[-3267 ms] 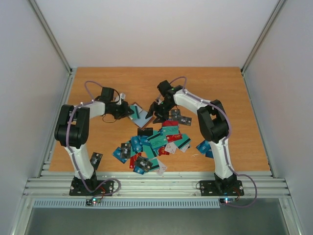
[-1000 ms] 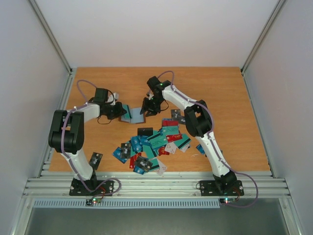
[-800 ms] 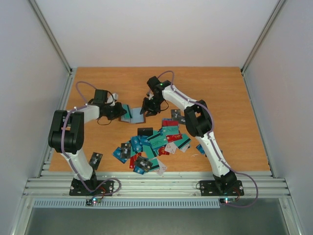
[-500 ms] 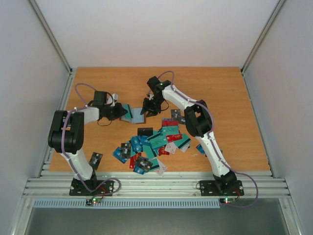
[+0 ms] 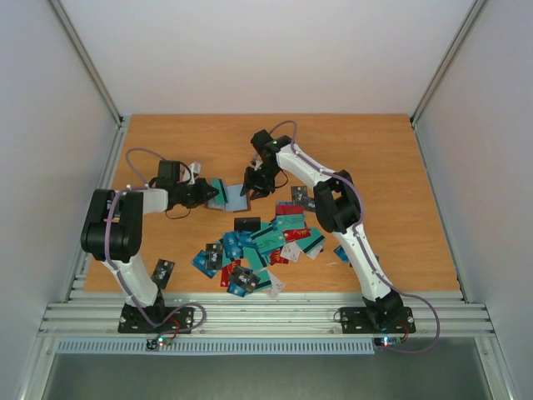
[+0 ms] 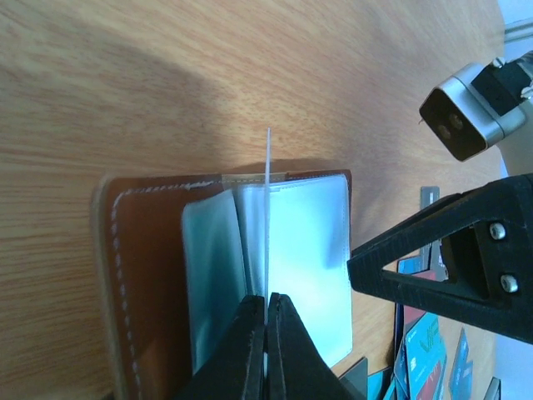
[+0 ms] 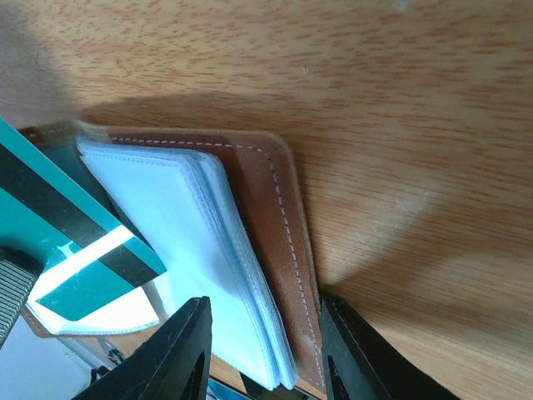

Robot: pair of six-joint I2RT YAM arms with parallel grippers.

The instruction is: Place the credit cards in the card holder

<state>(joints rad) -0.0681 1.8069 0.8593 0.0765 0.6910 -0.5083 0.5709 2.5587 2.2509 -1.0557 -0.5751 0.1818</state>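
Observation:
The card holder (image 5: pixel 237 198) lies open toward the back of the table, with a brown stitched cover (image 7: pixel 265 200) and a stack of clear sleeves (image 7: pixel 179 208). My right gripper (image 5: pixel 254 185) has that cover and the sleeve stack between its fingers (image 7: pixel 265 302). My left gripper (image 5: pixel 208 193) is shut on a teal credit card (image 5: pixel 218 187) with a black stripe (image 7: pixel 58 218). In the left wrist view this card (image 6: pixel 268 208) stands edge-on over the sleeves (image 6: pixel 308 242), just ahead of the left gripper (image 6: pixel 266 298). Several more credit cards (image 5: pixel 262 242) lie heaped in front of the holder.
Black cards (image 5: pixel 304 198) lie right of the holder. A blue card (image 5: pixel 346 250) sits by the right arm, and a dark card (image 5: pixel 162 271) near the left arm's base. Metal rails (image 5: pixel 100 217) line the left and front table edges.
Since the earliest frame both arms and the card holder have shifted left. Over the last second the left wrist has sunk a little and the teal card leans closer to the sleeves.

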